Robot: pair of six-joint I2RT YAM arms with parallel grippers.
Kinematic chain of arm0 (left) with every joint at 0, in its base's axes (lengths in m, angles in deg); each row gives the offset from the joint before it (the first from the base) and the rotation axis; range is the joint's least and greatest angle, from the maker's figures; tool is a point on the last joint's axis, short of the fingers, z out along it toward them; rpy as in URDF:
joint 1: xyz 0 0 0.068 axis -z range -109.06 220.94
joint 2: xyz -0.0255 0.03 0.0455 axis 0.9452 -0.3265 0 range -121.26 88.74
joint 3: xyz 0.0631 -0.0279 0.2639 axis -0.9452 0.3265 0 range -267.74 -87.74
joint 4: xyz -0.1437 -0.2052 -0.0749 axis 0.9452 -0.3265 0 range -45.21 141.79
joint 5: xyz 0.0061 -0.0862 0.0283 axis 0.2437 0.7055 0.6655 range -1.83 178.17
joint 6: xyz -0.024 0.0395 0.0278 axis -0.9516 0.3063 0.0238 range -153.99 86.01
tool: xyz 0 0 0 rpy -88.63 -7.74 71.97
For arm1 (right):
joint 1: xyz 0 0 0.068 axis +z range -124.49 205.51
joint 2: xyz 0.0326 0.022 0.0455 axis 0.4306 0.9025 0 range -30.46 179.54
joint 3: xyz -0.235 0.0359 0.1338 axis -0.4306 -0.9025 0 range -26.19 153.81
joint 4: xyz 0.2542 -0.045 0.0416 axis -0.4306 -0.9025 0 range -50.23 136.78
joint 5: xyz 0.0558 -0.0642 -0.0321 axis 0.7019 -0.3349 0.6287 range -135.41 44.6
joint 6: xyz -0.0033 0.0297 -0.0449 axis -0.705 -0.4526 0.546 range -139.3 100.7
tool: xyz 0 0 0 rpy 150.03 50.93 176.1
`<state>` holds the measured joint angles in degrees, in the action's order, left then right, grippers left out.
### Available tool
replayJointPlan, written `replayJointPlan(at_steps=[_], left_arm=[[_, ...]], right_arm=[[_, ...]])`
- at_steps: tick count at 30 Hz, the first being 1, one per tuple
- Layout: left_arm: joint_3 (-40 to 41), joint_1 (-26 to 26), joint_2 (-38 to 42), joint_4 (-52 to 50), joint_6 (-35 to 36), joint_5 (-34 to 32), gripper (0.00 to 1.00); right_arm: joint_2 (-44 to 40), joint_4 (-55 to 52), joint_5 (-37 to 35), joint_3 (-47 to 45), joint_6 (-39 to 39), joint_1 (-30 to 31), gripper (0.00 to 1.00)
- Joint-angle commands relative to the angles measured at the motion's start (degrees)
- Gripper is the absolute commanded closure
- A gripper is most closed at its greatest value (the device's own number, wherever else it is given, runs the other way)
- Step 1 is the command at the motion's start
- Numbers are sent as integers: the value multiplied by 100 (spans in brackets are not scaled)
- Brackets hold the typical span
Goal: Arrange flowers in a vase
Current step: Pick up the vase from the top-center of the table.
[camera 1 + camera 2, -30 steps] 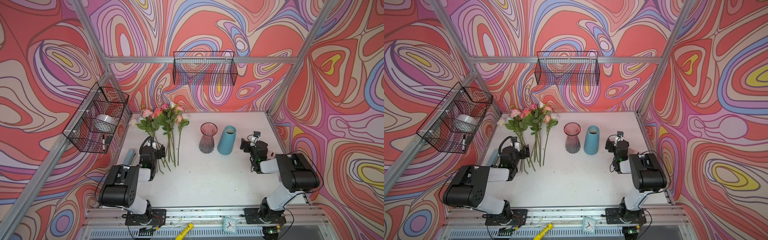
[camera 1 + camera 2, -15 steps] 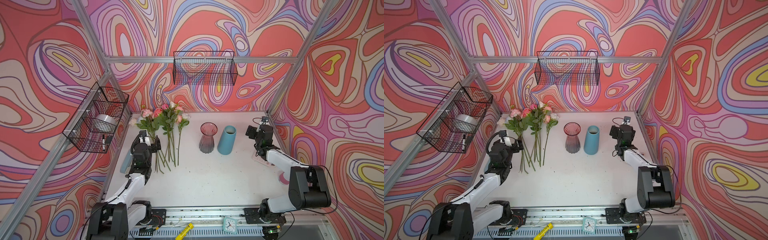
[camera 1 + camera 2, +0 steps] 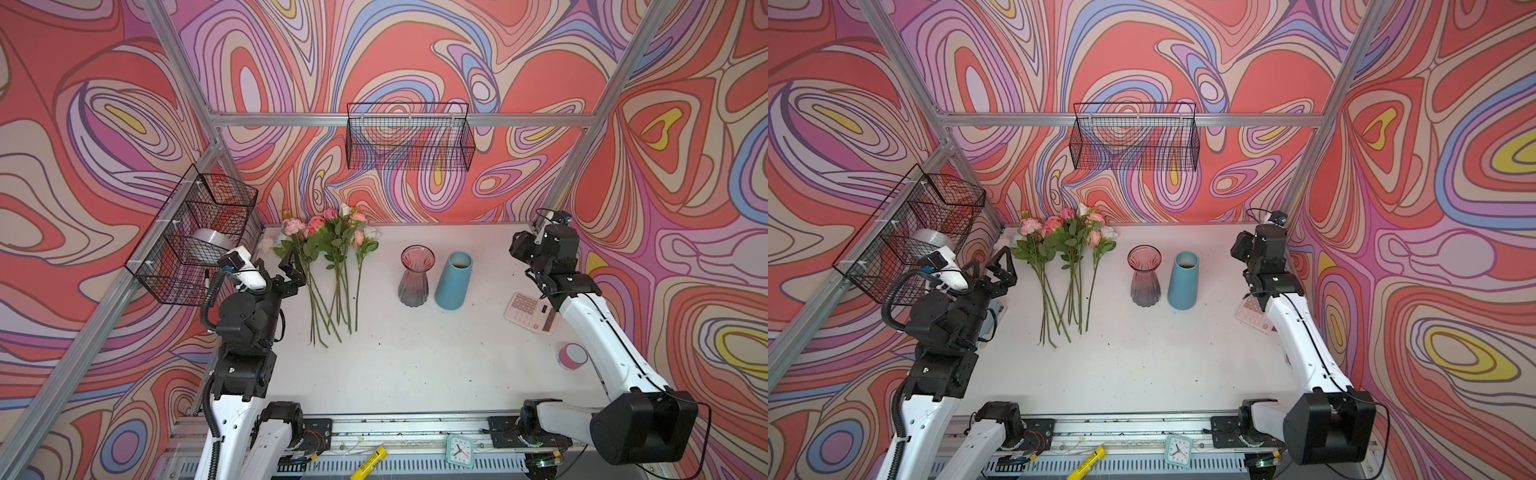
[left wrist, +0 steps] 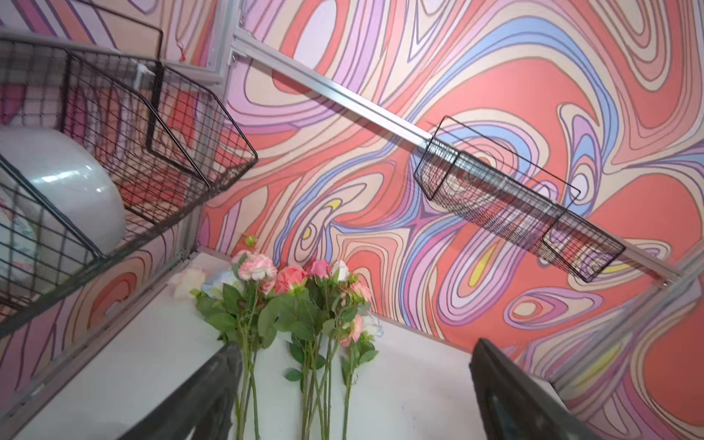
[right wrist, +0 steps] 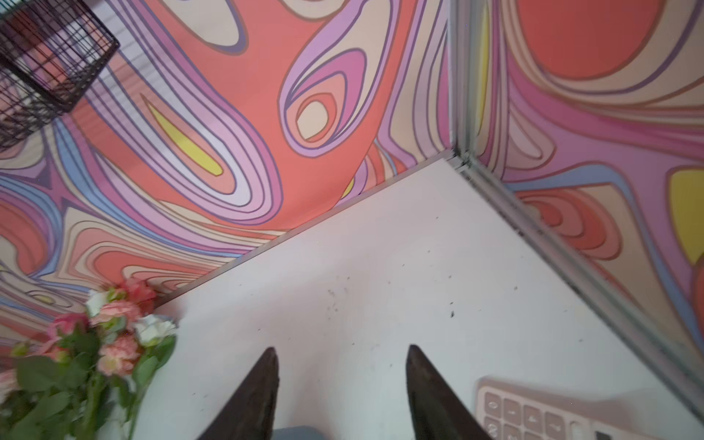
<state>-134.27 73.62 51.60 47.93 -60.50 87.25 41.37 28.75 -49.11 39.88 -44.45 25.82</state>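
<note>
Across the white tabletop (image 3: 415, 365), nothing of the task was yet done. Your flowers (image 3: 332, 266) lay flat in one loose bundle well to the left of the pink glass vase (image 3: 415, 276), blooms toward the back wall and stem ends toward you, which left the bare stems open to a pinch from the side. The blue vase (image 3: 454, 280) stood upright just right of the pink glass vase, and both looked empty. Your left claw (image 3: 293, 269) hung just beside the bundle, on its far side from the pink glass vase, jaws apart and holding nothing, apparently lining up on an outer stem. Your right claw (image 5: 341, 350) sat well right of the pink glass vase near the back corner, jaws also apart and empty, perhaps waiting to steady a vase. Against a second earlier, both arms had unfolded from low, tucked poses and reached back. The flowers and vases had not moved, and the right arm's shift had uncovered a pink calculator (image 3: 530, 311).
</note>
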Motion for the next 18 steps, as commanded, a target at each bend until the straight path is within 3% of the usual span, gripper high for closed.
replayJointPlan(at_steps=[1,3,5,7,12,18], left_arm=[[-595,14,-312,-1174,-161,700,37],[-1004,22,-643,-1678,-18,1310,54],[-1406,113,-1036,-2201,32,1625,60],[-1831,461,-1421,-2753,163,1647,58],[-2778,1952,-2331,-3460,428,734,51],[-4209,2354,-3759,-4222,133,1110,52]], right_arm=[[10,-807,812,289,-143,-6,53],[-66,-981,958,306,-107,27,54],[-100,-1112,958,328,-57,81,52],[-113,-1287,1077,375,39,137,51],[-170,-1550,935,413,243,565,47],[-337,-1875,559,552,432,988,44]])
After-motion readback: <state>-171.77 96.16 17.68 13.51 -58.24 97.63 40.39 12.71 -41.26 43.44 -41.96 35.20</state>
